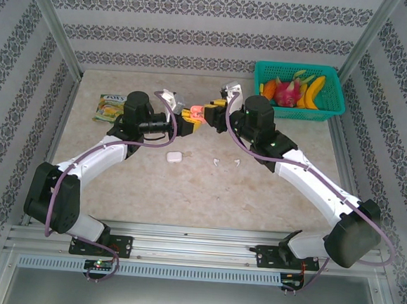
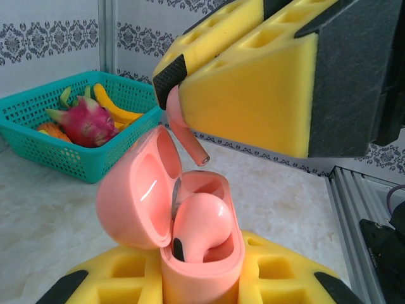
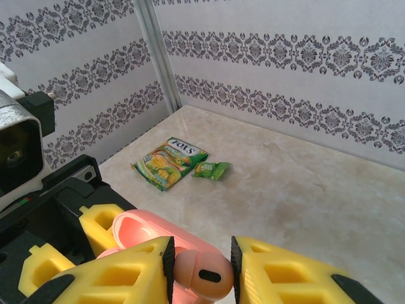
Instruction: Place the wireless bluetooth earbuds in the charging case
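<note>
My left gripper is shut on the salmon-pink charging case, holding it upright above the table with its lid swung open. One pink earbud sits in a socket of the case. A second pink earbud is pinched in my right gripper, and its stem hangs just over the case's open top, apart from it. In the top view both grippers meet at the case. A white case and two white earbuds lie on the table.
A teal basket of toy fruit stands at the back right. A green candy packet and a small green sweet lie at the back left. Patterned walls and metal posts close in the table.
</note>
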Motion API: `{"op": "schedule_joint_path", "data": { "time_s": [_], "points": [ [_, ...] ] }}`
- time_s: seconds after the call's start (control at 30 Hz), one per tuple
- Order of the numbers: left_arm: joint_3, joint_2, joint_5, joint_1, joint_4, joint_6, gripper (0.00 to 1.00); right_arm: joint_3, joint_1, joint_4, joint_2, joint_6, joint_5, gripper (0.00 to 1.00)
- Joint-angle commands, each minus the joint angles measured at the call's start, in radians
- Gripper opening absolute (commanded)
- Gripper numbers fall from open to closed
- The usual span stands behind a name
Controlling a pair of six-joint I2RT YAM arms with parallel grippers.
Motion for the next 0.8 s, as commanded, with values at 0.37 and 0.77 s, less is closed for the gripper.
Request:
{"op": "schedule_joint_path", "data": {
  "time_s": [0.37, 0.77],
  "points": [
    [0.025, -0.01, 0.037, -0.012, 0.096, -0.057, 0.0, -0.024, -0.01, 0.069, 0.022, 0.002, 0.011, 0.3],
    [0.011, -0.01, 0.031, -0.012, 0.112, -0.066, 0.0, -0.027, -0.008, 0.11, 0.043, 0.044, 0.014, 0.29]
  ]
}}
